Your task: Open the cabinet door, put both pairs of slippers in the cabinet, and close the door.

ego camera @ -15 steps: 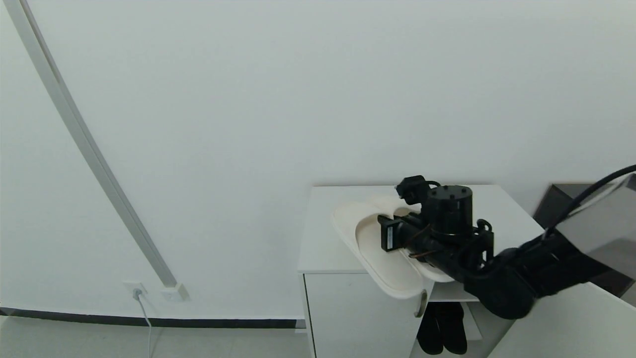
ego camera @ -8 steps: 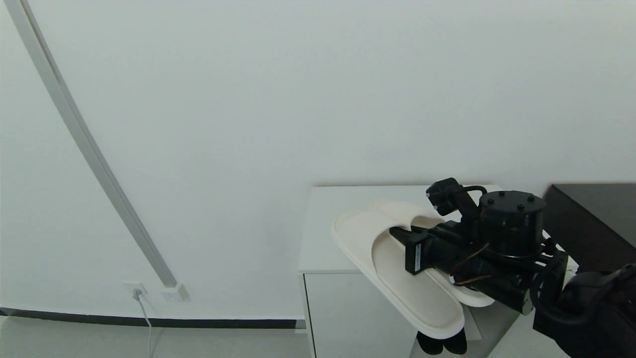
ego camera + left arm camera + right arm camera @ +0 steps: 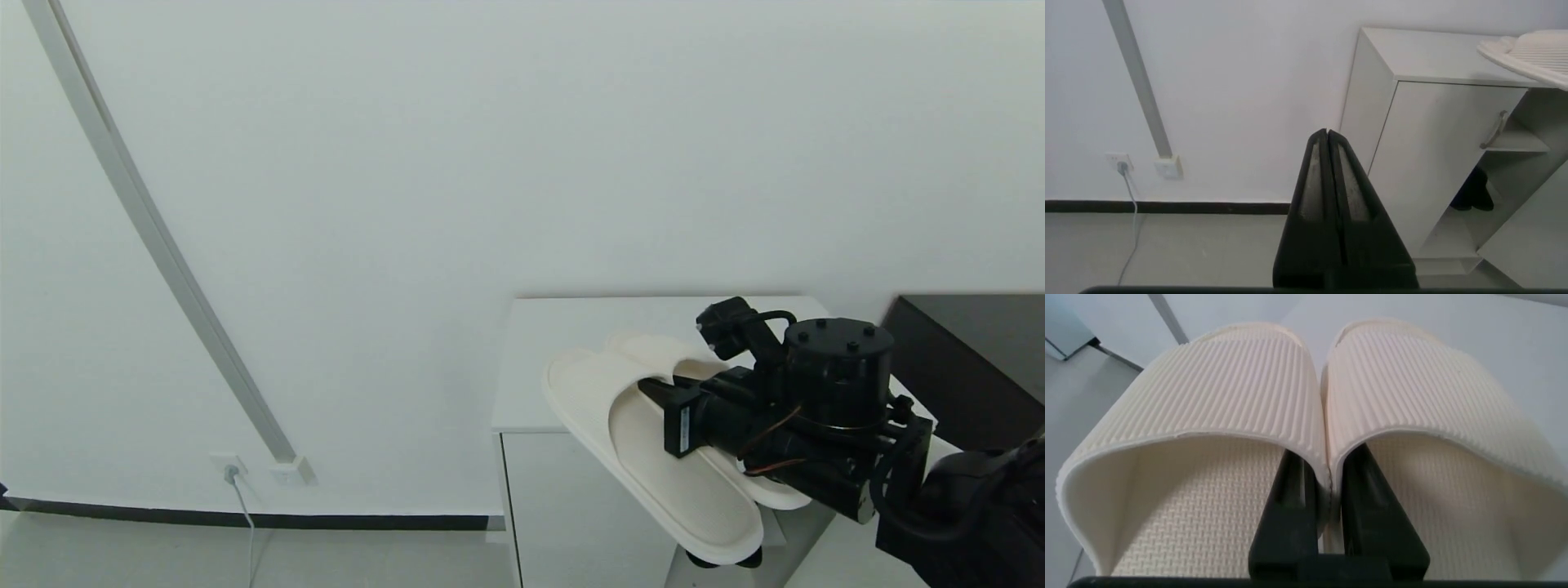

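Note:
A pair of cream slippers [image 3: 653, 433] hangs tilted over the front edge of the white cabinet [image 3: 555, 367], held side by side. My right gripper [image 3: 657, 390] is shut on their touching inner strap walls, one finger inside each slipper [image 3: 1225, 400]. A black pair of slippers [image 3: 1474, 192] stands in the cabinet's open right compartment, under a shelf. The cabinet's left door [image 3: 1437, 155] with its handle [image 3: 1493, 129] stands shut. Low and left of the cabinet, my left gripper [image 3: 1327, 188] is shut on nothing.
The cabinet's open right door [image 3: 1535, 237] swings out toward me. A dark table [image 3: 971, 351] stands right of the cabinet. On the wall to the left run a slanted grey trunking [image 3: 155, 245] and an outlet with a cable [image 3: 231, 472].
My right gripper has drawn the cream slippers off the cabinet top toward me and to the right, so they overhang the front edge further. The head camera shifted slightly.

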Motion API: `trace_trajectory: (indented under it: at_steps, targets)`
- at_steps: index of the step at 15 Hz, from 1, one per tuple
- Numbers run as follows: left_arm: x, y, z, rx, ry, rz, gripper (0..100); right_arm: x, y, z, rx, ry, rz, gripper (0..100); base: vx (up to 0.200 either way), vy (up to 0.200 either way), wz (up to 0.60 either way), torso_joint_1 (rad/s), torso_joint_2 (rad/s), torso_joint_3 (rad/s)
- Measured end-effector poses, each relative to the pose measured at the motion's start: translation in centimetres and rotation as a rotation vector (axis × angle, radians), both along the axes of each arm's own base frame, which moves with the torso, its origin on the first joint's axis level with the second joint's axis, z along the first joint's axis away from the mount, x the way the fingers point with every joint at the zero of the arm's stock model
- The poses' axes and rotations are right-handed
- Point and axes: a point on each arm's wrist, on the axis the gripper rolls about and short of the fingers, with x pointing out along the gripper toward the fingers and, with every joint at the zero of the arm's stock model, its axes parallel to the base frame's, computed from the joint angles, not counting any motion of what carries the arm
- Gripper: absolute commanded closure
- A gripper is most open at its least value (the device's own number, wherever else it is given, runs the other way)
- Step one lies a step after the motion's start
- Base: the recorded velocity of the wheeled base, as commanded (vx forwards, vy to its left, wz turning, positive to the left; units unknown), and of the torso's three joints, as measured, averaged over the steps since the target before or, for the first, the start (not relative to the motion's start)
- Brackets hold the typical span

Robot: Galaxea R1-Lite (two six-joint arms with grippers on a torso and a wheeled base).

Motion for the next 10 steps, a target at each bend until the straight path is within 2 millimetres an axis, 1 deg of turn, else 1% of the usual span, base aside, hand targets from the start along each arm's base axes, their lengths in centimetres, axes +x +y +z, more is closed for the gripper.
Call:
trace_trajectory:
  at_steps: [4,10]
  targets:
    - [0.00,0.00,0.01,0.000,0.000,-0.002,100,0.11,0.09,-0.27,-0.010,0.000,0.000,100,-0.200,0.000,0.00,0.000,0.00,0.004]
    - [0.00,0.00,0.01,0.000,0.000,-0.002,100,0.11,0.25,-0.69,-0.019,0.010,0.003,100,0.000,0.000,0.00,0.000,0.00,0.000]
